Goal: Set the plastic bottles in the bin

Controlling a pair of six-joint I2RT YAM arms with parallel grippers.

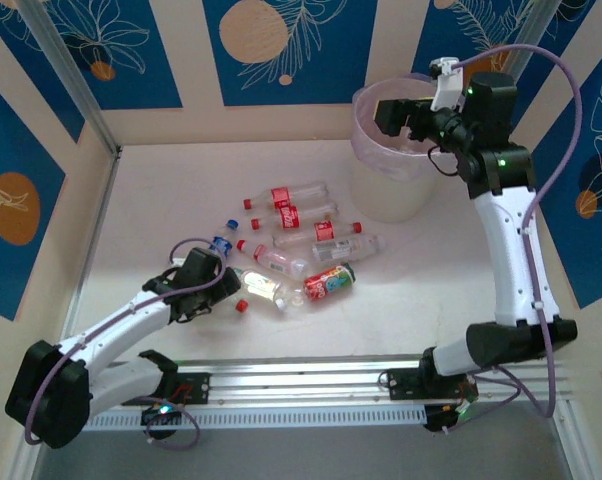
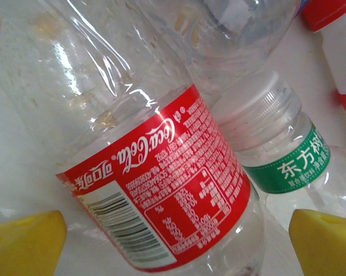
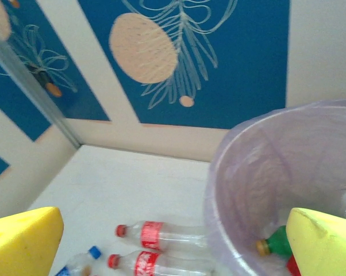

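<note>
- Overhead, the left tool (image 1: 219,270) sits low at the near-left edge of a heap of small clear plastic bottles (image 1: 301,240) with red labels and caps. The heap lies on the pale bench (image 1: 181,190). The right tool (image 1: 389,116) hangs over the round translucent bin (image 1: 386,200), lined with a lilac bag, at the far right.
- Left wrist: the left tool (image 2: 173,247) is spread wide. Its yellow pads (image 2: 23,241) stand on either side of a clear red-labelled bottle (image 2: 161,195), not closed on it. A clear green-labelled bottle (image 2: 282,161) lies just right of that one.
- Right wrist: the right tool (image 3: 173,241) is wide open with nothing in it, above the bin (image 3: 219,172). A green bottle (image 3: 275,244) with a yellow cap lies inside the bin. Two red-capped bottles (image 3: 161,233) lie on the bench (image 3: 133,184) to its left.
</note>
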